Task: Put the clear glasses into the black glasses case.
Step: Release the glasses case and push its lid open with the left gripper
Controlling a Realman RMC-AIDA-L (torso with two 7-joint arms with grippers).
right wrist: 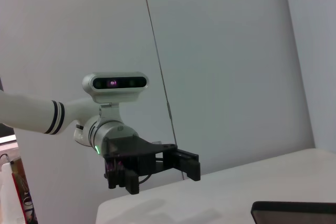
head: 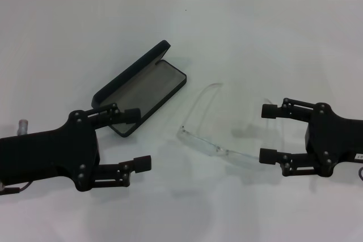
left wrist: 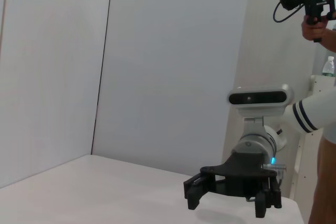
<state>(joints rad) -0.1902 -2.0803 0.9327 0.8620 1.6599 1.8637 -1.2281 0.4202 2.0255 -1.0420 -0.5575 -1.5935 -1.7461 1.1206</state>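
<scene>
The black glasses case [head: 146, 90] lies open at the table's middle left, grey lining up, lid [head: 133, 69] raised on its far-left side. The clear glasses [head: 211, 145] lie on the table just right of it, one thin arm pointing away. My left gripper [head: 136, 139] is open at the case's near end, its upper finger overlapping that end in the head view. My right gripper [head: 266, 133] is open just right of the glasses, its lower fingertip close to their right end. A corner of the case [right wrist: 294, 211] shows in the right wrist view.
The white table [head: 238, 32] ends at a wall at the back. A small grey cylinder [head: 23, 124] at the far left is part of my left arm. A person with a camera [left wrist: 315, 3] stands behind the robot in the left wrist view.
</scene>
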